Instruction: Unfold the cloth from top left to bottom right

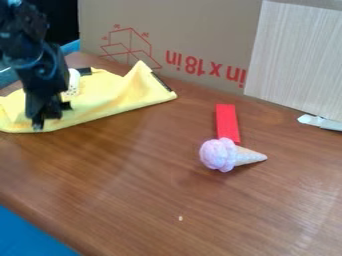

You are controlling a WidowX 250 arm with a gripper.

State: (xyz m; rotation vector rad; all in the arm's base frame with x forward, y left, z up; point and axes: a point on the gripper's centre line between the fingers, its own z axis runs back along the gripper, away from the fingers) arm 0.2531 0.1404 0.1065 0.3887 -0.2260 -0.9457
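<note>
Blue material (27, 232) lay nearest the camera. On the desk (133, 185), at the view's upper left, was the yellow cloth (100, 102). My gripper (51, 116) was at its left part, near the front edge; open or closed, I could not tell. The cloth's long axis went rightward and slightly away, toward its raised peak (141, 72).

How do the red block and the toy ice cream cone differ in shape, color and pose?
The red block is a flat, straight-edged strip; the toy ice cream cone has a lumpy round scoop and a tapering cone. The block is plain red, the toy pale pink with a tan cone. The block's length runs away from the camera, while the toy lies sideways, tip to the right. Both rest on the wooden table.
</note>
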